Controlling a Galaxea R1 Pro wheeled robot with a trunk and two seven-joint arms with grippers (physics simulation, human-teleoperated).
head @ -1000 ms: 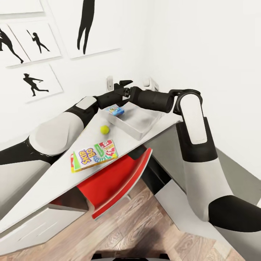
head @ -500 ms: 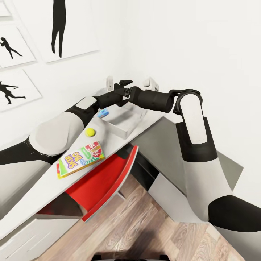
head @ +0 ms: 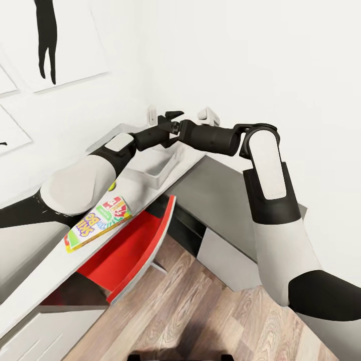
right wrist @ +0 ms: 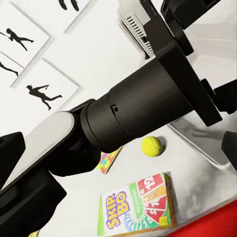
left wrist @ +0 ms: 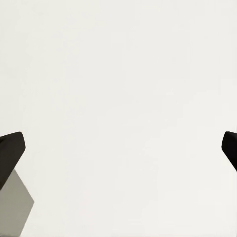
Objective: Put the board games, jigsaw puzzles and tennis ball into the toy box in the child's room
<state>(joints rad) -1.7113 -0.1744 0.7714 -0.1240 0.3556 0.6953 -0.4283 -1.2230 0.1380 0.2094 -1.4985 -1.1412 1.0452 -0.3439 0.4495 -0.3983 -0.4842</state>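
Note:
The Skip-Bo board game (head: 98, 223) (right wrist: 138, 205) lies flat on the table (head: 50, 263). The tennis ball (right wrist: 152, 146) rests just beyond it, and in the head view the ball (head: 111, 187) peeks out from behind my left arm. A mosaic jigsaw puzzle (right wrist: 109, 159) shows partly under that arm. The light grey toy box (head: 160, 168) (right wrist: 202, 145) stands at the table's far end, its inside mostly hidden. My left gripper (head: 173, 116) (left wrist: 118, 148) is open and faces the white wall. My right gripper (head: 168, 136) (right wrist: 118, 148) is open, empty, and crossed close to the left forearm above the toy box.
A red chair (head: 135, 245) is tucked under the table. A lower dark grey unit (head: 220, 200) with a white panel joins the table in the corner. Silhouette pictures (head: 55, 45) hang on the wall. Wood-plank floor (head: 200, 311) lies in front.
The whole picture has slid left, so the camera has turned right. Both arms keep their crossed pose. The small blue game box in the toy box has gone behind my left arm.

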